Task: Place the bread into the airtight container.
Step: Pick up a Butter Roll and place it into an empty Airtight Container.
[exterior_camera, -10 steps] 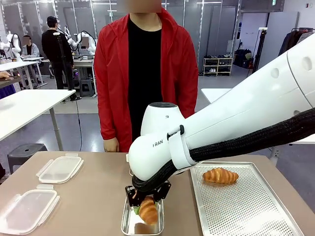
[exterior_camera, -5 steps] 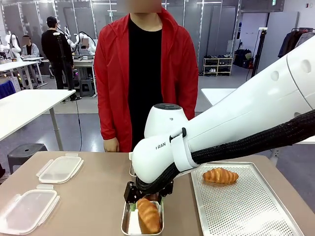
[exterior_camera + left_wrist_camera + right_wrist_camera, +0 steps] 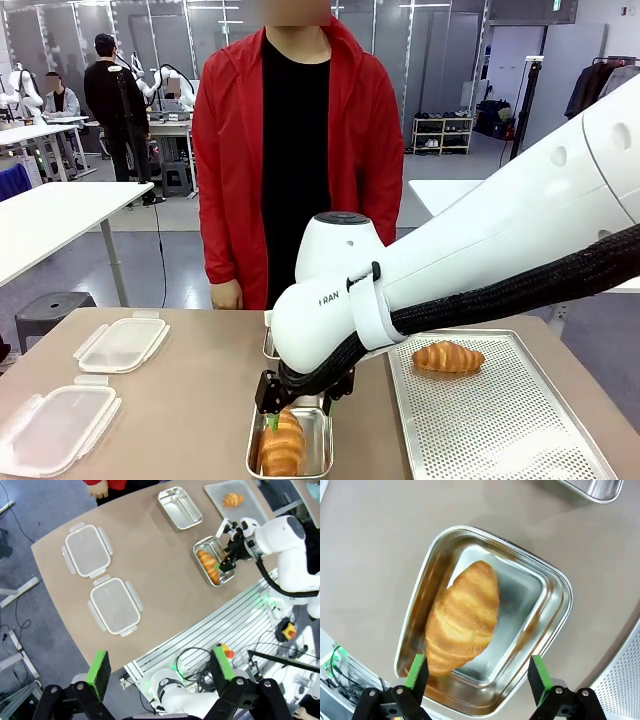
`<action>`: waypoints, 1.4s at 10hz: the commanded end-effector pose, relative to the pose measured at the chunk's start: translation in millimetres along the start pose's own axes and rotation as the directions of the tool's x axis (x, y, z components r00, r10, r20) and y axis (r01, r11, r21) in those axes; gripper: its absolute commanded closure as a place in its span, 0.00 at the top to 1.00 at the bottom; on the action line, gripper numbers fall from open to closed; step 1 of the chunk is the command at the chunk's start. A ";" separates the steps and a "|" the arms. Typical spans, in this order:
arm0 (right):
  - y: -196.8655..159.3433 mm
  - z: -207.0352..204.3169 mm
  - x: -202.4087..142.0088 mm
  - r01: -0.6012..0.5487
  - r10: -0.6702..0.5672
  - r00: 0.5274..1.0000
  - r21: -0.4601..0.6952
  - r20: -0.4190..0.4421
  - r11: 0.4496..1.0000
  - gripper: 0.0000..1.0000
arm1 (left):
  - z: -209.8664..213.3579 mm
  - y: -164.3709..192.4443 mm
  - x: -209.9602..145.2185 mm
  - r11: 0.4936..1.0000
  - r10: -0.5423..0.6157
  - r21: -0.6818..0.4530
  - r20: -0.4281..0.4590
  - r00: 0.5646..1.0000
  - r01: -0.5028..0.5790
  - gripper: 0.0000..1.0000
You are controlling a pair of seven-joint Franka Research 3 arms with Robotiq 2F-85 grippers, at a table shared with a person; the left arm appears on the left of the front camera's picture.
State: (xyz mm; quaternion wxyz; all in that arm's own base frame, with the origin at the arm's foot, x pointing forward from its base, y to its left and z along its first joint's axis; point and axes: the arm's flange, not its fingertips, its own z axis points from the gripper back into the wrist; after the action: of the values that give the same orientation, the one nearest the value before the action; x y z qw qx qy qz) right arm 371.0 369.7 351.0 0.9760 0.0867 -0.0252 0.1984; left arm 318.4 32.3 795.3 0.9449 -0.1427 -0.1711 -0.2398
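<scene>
- Tan table (image 3: 190, 400) shared by the robot and a person, with a workshop of white tables behind
- Left gripper (image 3: 160, 670) hangs high over the robot's edge of the table, its green pads spread wide apart
- Nearest the robot stands a steel container (image 3: 325, 445) with a croissant (image 3: 283, 445) lying inside it, slanted along its length
- Right gripper (image 3: 298, 412) hovers just above that container, jaws open, one green pad on each side of the croissant (image 3: 462, 617) and apart from it
- To the left lies a clear plastic lid (image 3: 52, 428), flat on the table
- To the right sits a perforated metal tray (image 3: 500, 430); a second croissant (image 3: 447, 357) rests near its far end
- Farther left lies another clear lid (image 3: 122, 344)
- Beyond the near container stands a second steel container (image 3: 197, 517)
- At the far edge stands the person (image 3: 290, 150) in a red jacket over black, one hand (image 3: 226, 295) hanging at the table's edge
</scene>
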 end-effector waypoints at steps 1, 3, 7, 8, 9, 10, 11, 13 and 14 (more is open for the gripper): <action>1.8 0.1 -0.8 0.005 -0.005 1.000 0.008 0.000 1.000 1.00 | 0.5 -1.1 -0.9 1.000 -0.010 0.000 -0.002 1.000 0.010 1.00; 1.8 0.1 -0.8 0.005 -0.005 1.000 0.008 0.000 1.000 1.00 | 0.5 -1.1 -0.9 1.000 -0.010 0.000 -0.002 1.000 0.010 1.00; 1.8 0.1 -0.8 0.005 -0.005 1.000 0.008 0.000 1.000 1.00 | 0.5 -1.1 -0.9 1.000 -0.010 0.000 -0.002 1.000 0.010 1.00; 1.8 0.1 -0.8 0.005 -0.005 1.000 0.008 0.000 1.000 1.00 | 0.5 -1.1 -0.9 1.000 -0.010 0.000 -0.002 1.000 0.010 1.00; 0.8 0.3 0.1 -0.001 0.001 1.000 0.001 0.001 1.000 1.00 | 0.5 -1.1 -0.9 1.000 -0.010 0.000 -0.002 1.000 0.010 1.00; 4.2 38.2 -8.5 -0.080 0.079 0.996 0.024 0.047 0.997 1.00 | 0.5 -1.1 -0.9 1.000 -0.010 0.000 -0.002 1.000 0.010 1.00; 0.2 74.6 -13.8 -0.102 0.097 0.991 0.059 0.093 0.993 1.00 | 0.5 -1.1 -0.9 1.000 -0.010 0.000 -0.002 1.000 0.010 1.00; -15.4 134.9 -25.6 -0.151 0.153 0.976 -0.029 0.157 0.988 1.00 | 0.5 -1.1 -0.9 1.000 -0.010 0.000 -0.002 1.000 0.010 1.00; -26.9 159.6 -29.7 -0.172 0.178 0.973 -0.055 0.146 0.984 1.00 | 0.5 -1.1 -0.9 1.000 -0.010 0.000 -0.002 1.000 0.010 1.00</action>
State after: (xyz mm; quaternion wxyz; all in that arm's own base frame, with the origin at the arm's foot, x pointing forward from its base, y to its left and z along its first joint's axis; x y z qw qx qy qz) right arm 352.1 330.7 493.7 0.9546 0.0952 -0.1128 0.2587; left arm 318.3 32.3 795.3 0.9449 -0.1427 -0.1711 -0.2397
